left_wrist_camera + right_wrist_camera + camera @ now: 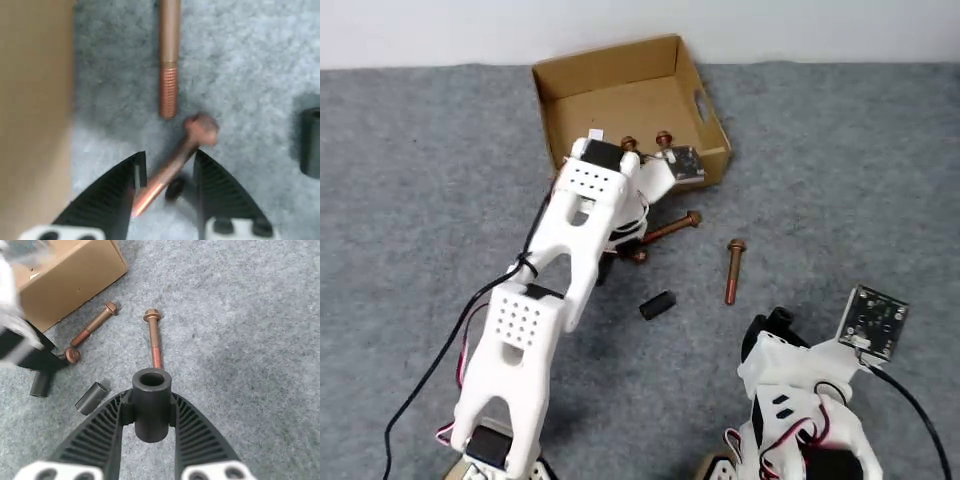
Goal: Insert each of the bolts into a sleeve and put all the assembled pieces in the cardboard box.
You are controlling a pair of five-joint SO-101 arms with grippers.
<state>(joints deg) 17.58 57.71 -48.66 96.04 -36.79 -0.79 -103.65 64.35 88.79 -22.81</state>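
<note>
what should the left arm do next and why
Probably close the left gripper on the bolt: its open fingers straddle the bolt on the carpet, and the right gripper holds a sleeve, bore open, ready to receive it.

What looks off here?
The bolt at the left hand sits diagonal to it rather than square, so a grasp may slip. The right hand holds its sleeve upright; nothing else stands out.
</note>
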